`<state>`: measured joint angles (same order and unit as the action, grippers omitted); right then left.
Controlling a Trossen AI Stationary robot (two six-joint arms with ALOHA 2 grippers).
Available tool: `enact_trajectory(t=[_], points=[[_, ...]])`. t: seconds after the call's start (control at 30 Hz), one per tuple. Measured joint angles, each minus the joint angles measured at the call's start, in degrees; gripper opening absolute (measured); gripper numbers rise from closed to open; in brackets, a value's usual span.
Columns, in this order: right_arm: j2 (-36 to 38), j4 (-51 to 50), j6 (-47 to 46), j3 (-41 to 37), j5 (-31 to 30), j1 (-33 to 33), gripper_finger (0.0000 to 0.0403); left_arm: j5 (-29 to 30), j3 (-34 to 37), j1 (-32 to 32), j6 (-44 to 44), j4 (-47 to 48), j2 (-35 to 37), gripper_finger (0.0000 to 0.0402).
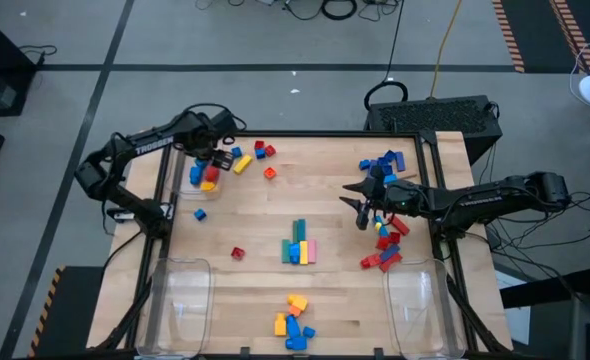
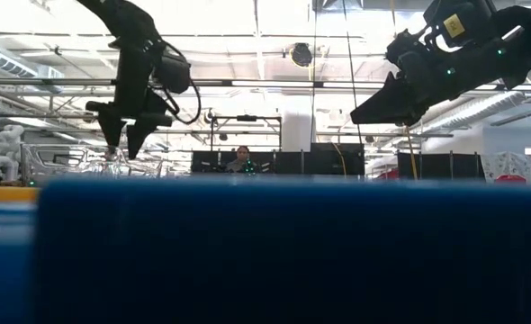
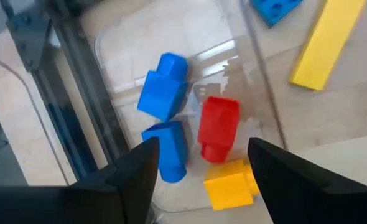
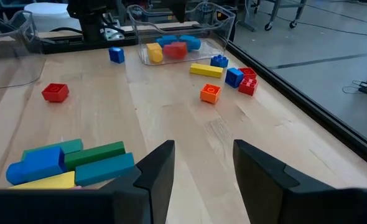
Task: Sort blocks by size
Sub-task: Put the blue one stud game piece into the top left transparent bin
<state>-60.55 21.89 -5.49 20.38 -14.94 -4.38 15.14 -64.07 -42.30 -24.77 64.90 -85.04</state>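
Observation:
A clear bin (image 1: 189,158) at the table's far left holds two blue blocks (image 3: 165,87), a red one (image 3: 218,127) and a yellow one (image 3: 230,183), all lying on its floor. My left gripper (image 3: 202,144) hangs open above them, pointing down, with nothing between its fingers; it is also in the high view (image 1: 207,165). My right gripper (image 4: 203,144) stands open and empty above the table right of centre (image 1: 347,195), pointing toward the left edge. Long green, blue, yellow and pink bars (image 1: 298,245) lie side by side at mid-table.
Loose blocks lie by the bin: a yellow bar (image 1: 242,164), red (image 1: 263,150), orange (image 1: 271,173), blue (image 1: 200,214). Piles sit at the right (image 1: 385,235), far right (image 1: 383,162) and near edge (image 1: 293,322). Clear bins stand near left (image 1: 180,300) and near right (image 1: 415,300).

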Motion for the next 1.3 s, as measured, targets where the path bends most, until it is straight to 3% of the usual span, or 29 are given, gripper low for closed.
enact_trajectory(t=[0.23,0.47,0.63,0.83,0.97,1.3], points=[[0.00,0.05,2.33,0.00,-0.03,-0.02,0.0148,-0.49,-2.55,7.78,9.93,-4.53,3.29,0.0235],[0.00,0.05,5.29,0.02,-0.33,-0.04,0.0148,-8.57,-2.58,18.88,10.10,-13.98,4.54,0.0228],[0.02,0.08,5.33,0.02,-0.43,-0.04,0.0148,-9.03,-2.58,28.94,12.18,-22.83,2.20,0.0227],[0.02,-0.62,4.86,0.02,-3.39,-0.04,0.0148,-8.92,-2.58,39.39,20.91,-32.04,-2.97,0.0231],[0.02,-1.25,4.71,0.00,-3.30,-0.02,0.0151,-8.90,-2.58,43.83,22.23,-36.21,-7.16,0.0254],[0.02,-2.18,4.69,0.00,-2.93,0.00,0.0182,-8.88,-2.58,48.61,22.16,-41.48,-17.43,0.0360]])
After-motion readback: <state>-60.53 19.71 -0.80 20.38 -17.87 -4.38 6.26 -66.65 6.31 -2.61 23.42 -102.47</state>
